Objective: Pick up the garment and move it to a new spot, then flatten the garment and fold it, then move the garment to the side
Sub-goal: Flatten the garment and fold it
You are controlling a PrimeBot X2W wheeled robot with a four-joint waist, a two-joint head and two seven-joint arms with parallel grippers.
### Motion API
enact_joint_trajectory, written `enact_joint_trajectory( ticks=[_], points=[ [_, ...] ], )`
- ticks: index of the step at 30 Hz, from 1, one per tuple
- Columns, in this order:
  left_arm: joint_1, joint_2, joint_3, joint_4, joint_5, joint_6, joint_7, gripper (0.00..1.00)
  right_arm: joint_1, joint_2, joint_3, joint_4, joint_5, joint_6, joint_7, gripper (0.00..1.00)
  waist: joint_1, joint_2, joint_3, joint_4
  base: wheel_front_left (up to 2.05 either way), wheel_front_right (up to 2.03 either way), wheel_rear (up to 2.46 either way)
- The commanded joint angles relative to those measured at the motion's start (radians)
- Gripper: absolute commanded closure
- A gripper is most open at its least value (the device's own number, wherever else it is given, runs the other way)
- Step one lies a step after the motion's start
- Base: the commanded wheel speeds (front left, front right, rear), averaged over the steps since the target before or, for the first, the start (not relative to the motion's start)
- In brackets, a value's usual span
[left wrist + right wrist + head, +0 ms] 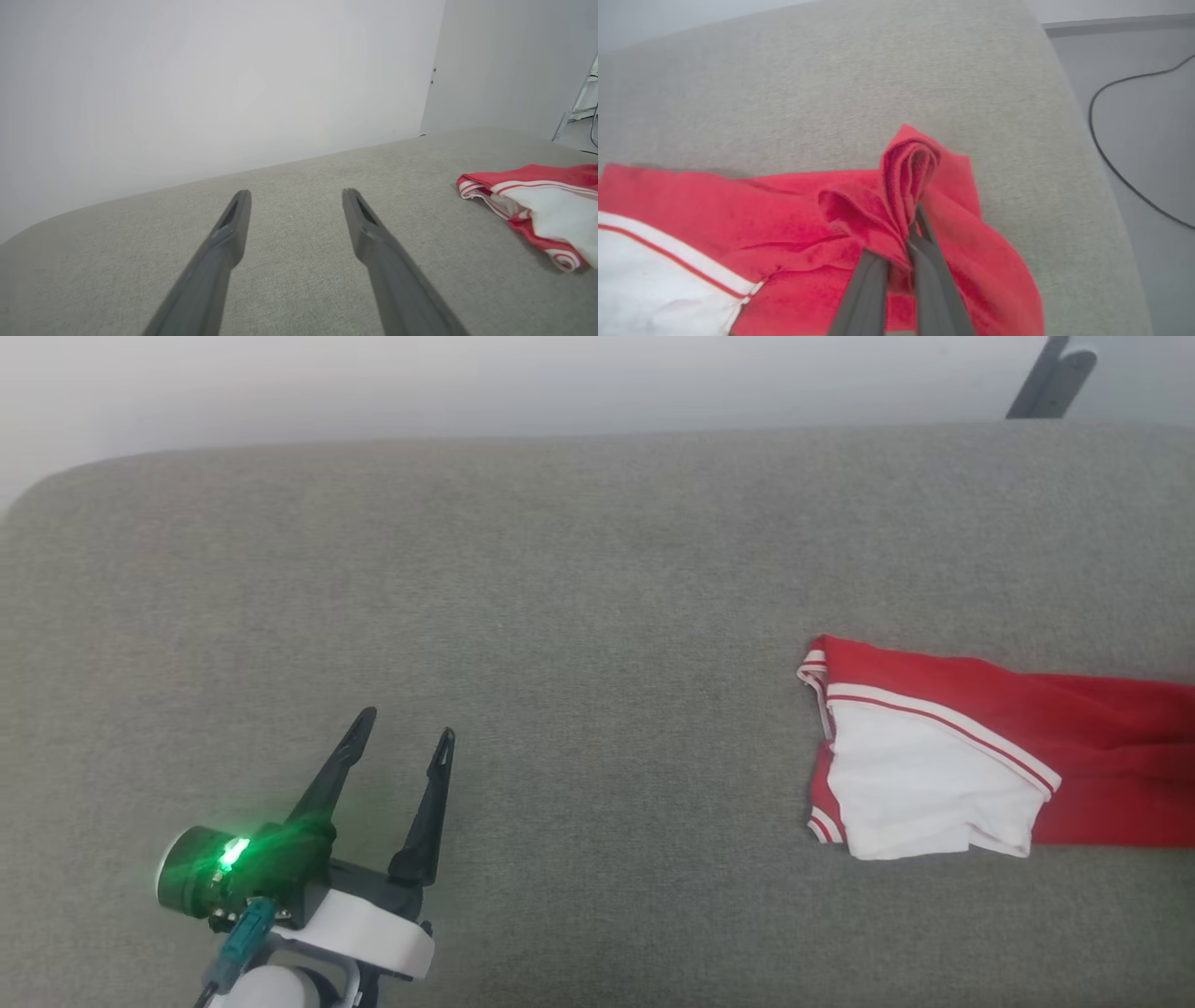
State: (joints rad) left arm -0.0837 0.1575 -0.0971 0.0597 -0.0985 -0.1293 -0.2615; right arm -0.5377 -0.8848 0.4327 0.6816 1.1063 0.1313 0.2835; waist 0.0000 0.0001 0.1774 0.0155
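Found the left tool (408, 722) nearest, at the lower left of the head view, with a green light lit on its wrist. Saw its two dark fingers spread wide over the bare grey table (597, 569), gripping nothing and well apart from the garment (971, 747).

Found the right tool (911, 228) in the right wrist view, clenched on a bunched fold of red cloth pinched up off the table.

Placed the garment on the right part of the table, mostly flat, with its long axis running left to right across the head view and passing out at the right edge. Noted the white sleeve (924, 793) with red-and-white striped trim at the left end, pointing toward the middle of the table. Noted plain red cloth toward the right, ending close to the table's right edge at the pinched fold.

Farther off, saw bare grey table up to its rounded far edge, then a pale wall (187, 84). Noted a dark object (1050, 378) past the far right corner and a black cable (1111, 154) on the floor beside the table's right edge.
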Motion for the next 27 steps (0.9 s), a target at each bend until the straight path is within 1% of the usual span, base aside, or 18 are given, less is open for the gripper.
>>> enact_joint_trajectory(
  ticks=[1, 5, 10, 15, 21, 27],
  points=[
    [0.015, -0.001, 0.008, 0.004, -0.002, -0.001, -0.004, 0.00, 0.018, 0.011, 0.010, -0.037, -0.006, -0.001, 0.000, 1.00, 0.0000, -0.0001, -0.011, 0.013, 0.00, 0.00, 0.00],
    [0.026, -0.018, 0.016, 0.013, 0.000, -0.001, -0.004, 0.00, 0.047, 0.041, 0.039, -0.134, -0.035, -0.001, 0.008, 1.00, 0.0000, -0.0001, -0.021, 0.038, 0.00, 0.00, 0.00],
    [0.036, -0.038, 0.015, 0.031, -0.007, -0.001, -0.004, 0.00, 0.057, 0.100, 0.076, -0.228, -0.086, -0.001, 0.045, 1.00, 0.0000, -0.0001, -0.028, 0.085, 0.00, 0.00, 0.00],
    [0.040, -0.054, 0.017, 0.036, -0.010, -0.001, -0.004, 0.00, 0.051, 0.165, 0.095, -0.297, -0.137, -0.001, 0.081, 1.00, 0.0000, -0.0001, -0.029, 0.132, 0.00, 0.00, 0.00],
    [0.039, -0.058, 0.013, 0.035, -0.016, -0.001, -0.004, 0.00, 0.067, 0.216, 0.100, -0.342, -0.184, -0.001, 0.124, 1.00, 0.0000, -0.0001, -0.031, 0.178, 0.00, 0.00, 0.00],
    [0.039, -0.057, 0.018, 0.033, -0.018, -0.001, -0.004, 0.00, 0.092, 0.245, 0.089, -0.332, -0.215, -0.001, 0.137, 1.00, 0.0000, -0.0001, -0.032, 0.198, 0.00, 0.00, 0.00]
  ],
)
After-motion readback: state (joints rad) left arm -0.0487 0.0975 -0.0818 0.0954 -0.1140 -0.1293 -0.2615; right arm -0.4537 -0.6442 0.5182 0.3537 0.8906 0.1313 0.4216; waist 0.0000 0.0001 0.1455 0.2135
